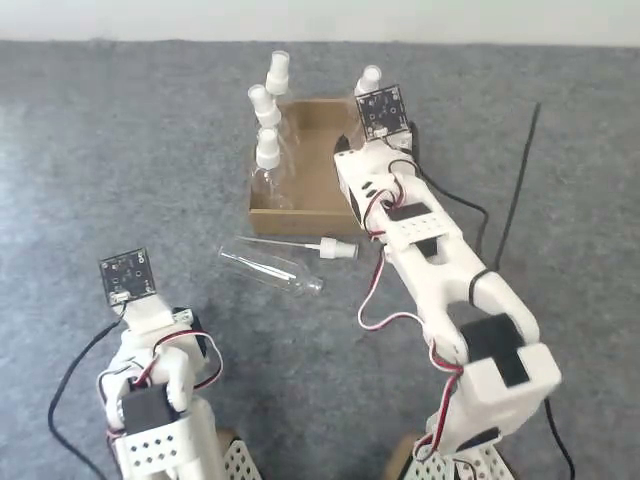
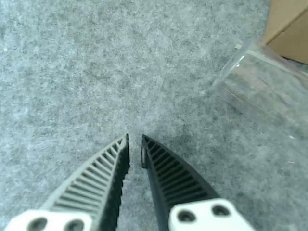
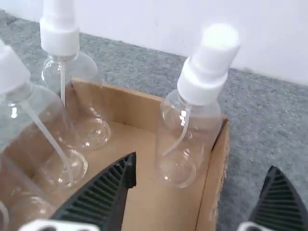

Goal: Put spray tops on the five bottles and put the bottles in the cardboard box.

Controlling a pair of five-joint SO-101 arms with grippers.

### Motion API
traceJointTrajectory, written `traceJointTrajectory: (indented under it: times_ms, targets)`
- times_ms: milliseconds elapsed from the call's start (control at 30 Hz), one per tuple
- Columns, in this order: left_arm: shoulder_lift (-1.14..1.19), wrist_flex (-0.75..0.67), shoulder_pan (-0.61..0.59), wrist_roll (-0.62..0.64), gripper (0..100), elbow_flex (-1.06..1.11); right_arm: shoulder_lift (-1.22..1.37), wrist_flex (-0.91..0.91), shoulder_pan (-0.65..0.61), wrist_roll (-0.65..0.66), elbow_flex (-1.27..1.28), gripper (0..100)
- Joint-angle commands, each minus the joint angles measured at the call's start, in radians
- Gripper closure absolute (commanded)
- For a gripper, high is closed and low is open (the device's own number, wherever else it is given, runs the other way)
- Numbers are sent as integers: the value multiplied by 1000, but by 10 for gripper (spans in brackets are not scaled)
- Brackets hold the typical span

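Observation:
Several clear bottles with white spray tops stand in the cardboard box (image 1: 315,190), along its left side (image 1: 268,150) and in its far right corner (image 1: 368,80). My right gripper (image 3: 202,166) hangs open over the box, and the corner bottle (image 3: 192,130) stands upright between its spread fingers, apart from both. One uncapped bottle (image 1: 270,268) lies on the carpet in front of the box, with a loose spray top (image 1: 335,247) and its tube beside it. My left gripper (image 2: 134,140) is shut on nothing, low over the carpet, short of that bottle's base (image 2: 260,82).
The right arm (image 1: 420,230) stretches from the near right over the box's right side. The left arm (image 1: 150,340) sits at the near left. A black cable (image 1: 515,190) trails on the grey carpet to the right. A box corner (image 2: 288,29) lies beyond the lying bottle.

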Motion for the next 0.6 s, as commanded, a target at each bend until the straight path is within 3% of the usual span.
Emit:
traceJointTrajectory:
  times_ms: [0, 333, 567]
  targets:
    - [-17, 5, -5, -2, 963, -10, -124, 15, -13, 8, 18, 641]
    - [-17, 5, -5, -2, 963, -10, -311, 18, -15, 9, 161, 647]
    - [-17, 5, -5, -2, 963, -10, -470, 166, -48, 9, 189, 764]
